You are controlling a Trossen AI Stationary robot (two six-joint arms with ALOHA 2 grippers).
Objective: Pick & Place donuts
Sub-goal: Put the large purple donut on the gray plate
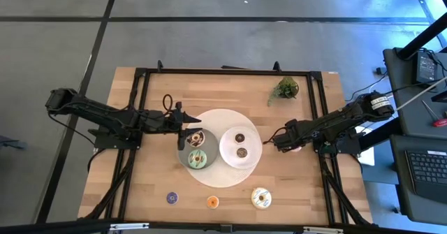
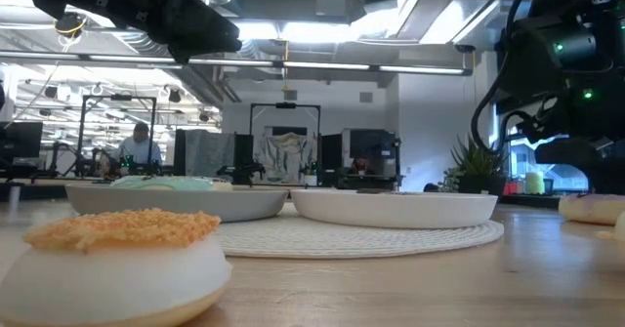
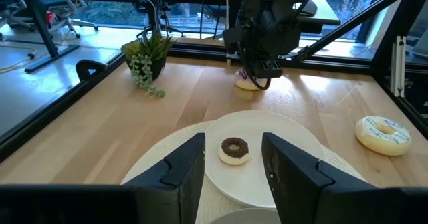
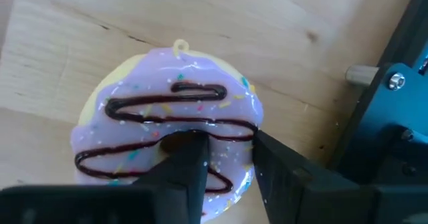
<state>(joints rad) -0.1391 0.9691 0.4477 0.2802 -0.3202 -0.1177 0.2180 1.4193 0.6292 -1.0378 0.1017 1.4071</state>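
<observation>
A lavender-iced donut [image 4: 167, 110] with dark drizzle lies flat on the wood at the table's right. My right gripper [image 4: 227, 140] is down on it, pointing steeply down [image 1: 278, 140]. My left gripper [image 1: 183, 120] hangs open above the grey plate [image 1: 183, 157], touching nothing. That plate carries a chocolate donut [image 1: 195, 137] and a green donut [image 1: 198, 159]. Two mini brown donuts [image 1: 241, 144] sit on the white plate [image 1: 227, 154]. A purple mini [image 1: 172, 198], an orange mini [image 1: 213, 202] and a cream donut [image 1: 260, 198] lie near the front edge. My right gripper has the lavender donut's ring between its fingers, on the side toward the table's right [image 4: 231, 127]. One finger [image 4: 190, 157] stands in the hole, the other [image 4: 277, 167] at the outer rim. The fingers come from above. The donut lies flat on the table.
Both plates stand on a round white mat [image 1: 222, 178] at the table's middle. A small green plant [image 1: 285, 89] stands at the far right. A black frame [image 1: 318, 115] borders the tabletop close to my right arm. Bare wood lies between the mat and the front-edge donuts.
</observation>
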